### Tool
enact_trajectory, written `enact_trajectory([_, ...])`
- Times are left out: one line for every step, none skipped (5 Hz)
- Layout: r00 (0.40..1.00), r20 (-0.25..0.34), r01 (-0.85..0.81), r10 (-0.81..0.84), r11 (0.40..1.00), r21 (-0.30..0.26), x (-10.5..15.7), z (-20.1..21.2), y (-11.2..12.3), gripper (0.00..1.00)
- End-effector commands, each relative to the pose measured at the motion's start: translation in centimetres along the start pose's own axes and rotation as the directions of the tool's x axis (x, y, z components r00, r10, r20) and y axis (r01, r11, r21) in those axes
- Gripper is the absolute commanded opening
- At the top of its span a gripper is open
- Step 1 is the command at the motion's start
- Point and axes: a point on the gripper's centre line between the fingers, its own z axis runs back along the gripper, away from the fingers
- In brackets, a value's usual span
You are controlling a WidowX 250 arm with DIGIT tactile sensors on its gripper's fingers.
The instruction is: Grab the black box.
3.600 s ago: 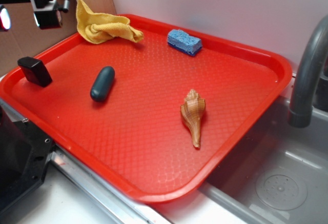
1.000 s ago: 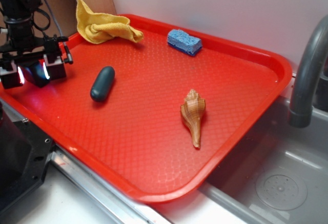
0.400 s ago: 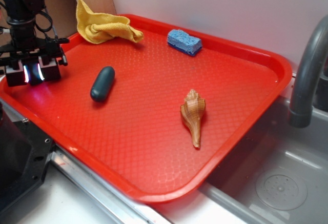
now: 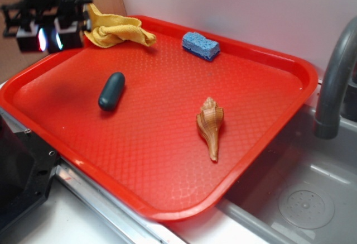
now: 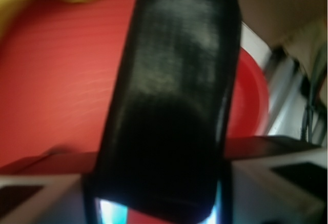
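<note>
My gripper [image 4: 49,38] hangs above the far left corner of the red tray [image 4: 167,143], next to the yellow cloth [image 4: 114,29]. It is shut on the black box, which is mostly hidden between the lit fingers in the exterior view. In the wrist view the glossy black box [image 5: 174,96] fills the middle, clamped between the gripper's [image 5: 159,206] two fingers and held clear of the tray [image 5: 56,80]. The dark teal-grey oval capsule [image 4: 111,91] lies on the tray to the right of and below the gripper.
A blue sponge [image 4: 200,45] lies at the tray's back edge. A brown seashell [image 4: 210,125] lies right of centre. A grey faucet [image 4: 334,82] and sink [image 4: 301,199] are at the right. A black block [image 4: 17,171] stands at the front left.
The gripper came down around the black box at the tray's left edge, shut on it, and has now risen up and back with it. The box's place on the tray is bare.
</note>
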Motion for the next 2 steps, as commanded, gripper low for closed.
enact_trajectory([0.938,0.159,0.304,-0.308,0.951,0.054,-6.5,10.9,0.4,0.0])
enact_trajectory([0.894,0.242,0.372,-0.378,0.925,0.07,-7.6,12.5,0.9,0.0])
